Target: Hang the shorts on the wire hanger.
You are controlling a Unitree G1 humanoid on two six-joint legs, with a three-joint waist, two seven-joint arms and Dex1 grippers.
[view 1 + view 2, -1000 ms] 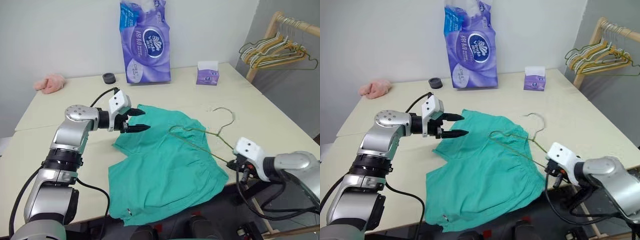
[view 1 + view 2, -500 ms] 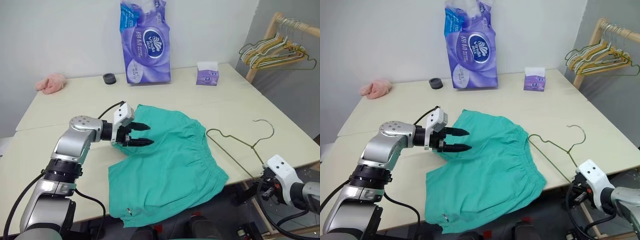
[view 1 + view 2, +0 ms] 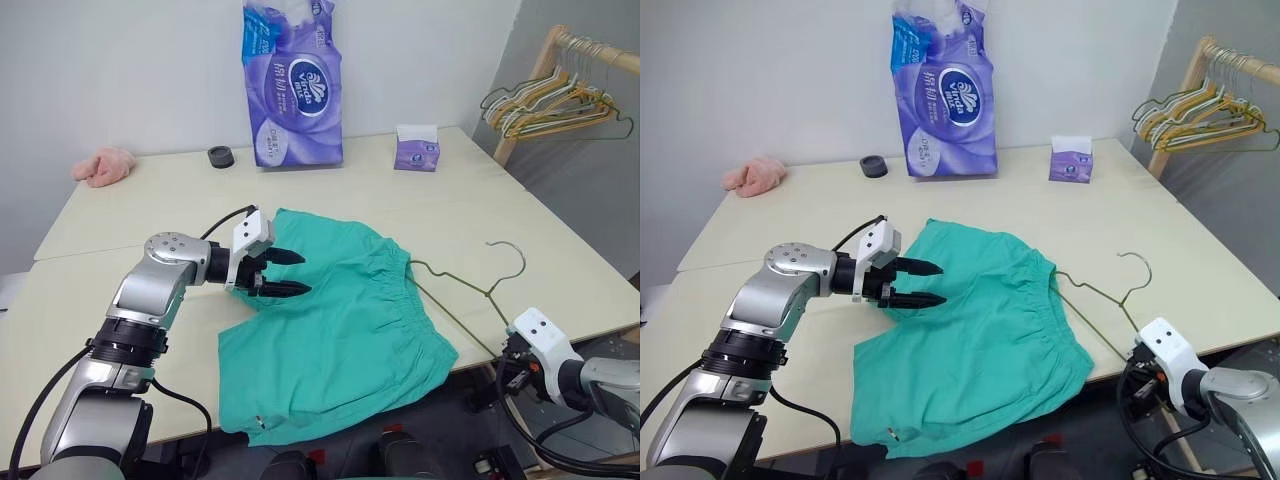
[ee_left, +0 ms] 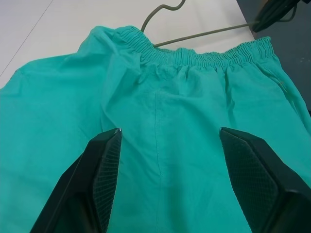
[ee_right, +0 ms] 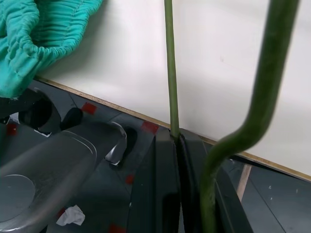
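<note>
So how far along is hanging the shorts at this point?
Done: the right gripper is shut on the thin olive wire hanger at the table's edge. In hand: the open left gripper hovers over the teal-green fabric shorts, gripping nothing. Left: the shorts lie flat, none of the hanger threaded through them.

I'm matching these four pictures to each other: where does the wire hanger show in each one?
Left eye: the wire hanger lies on the table, right of the shorts.
Right eye: same spot, beside the waistband.
Left wrist: hook and one wire beyond the waistband.
Right wrist: wire clamped in the right gripper.
Shared landmark: the gathered waistband.
</note>
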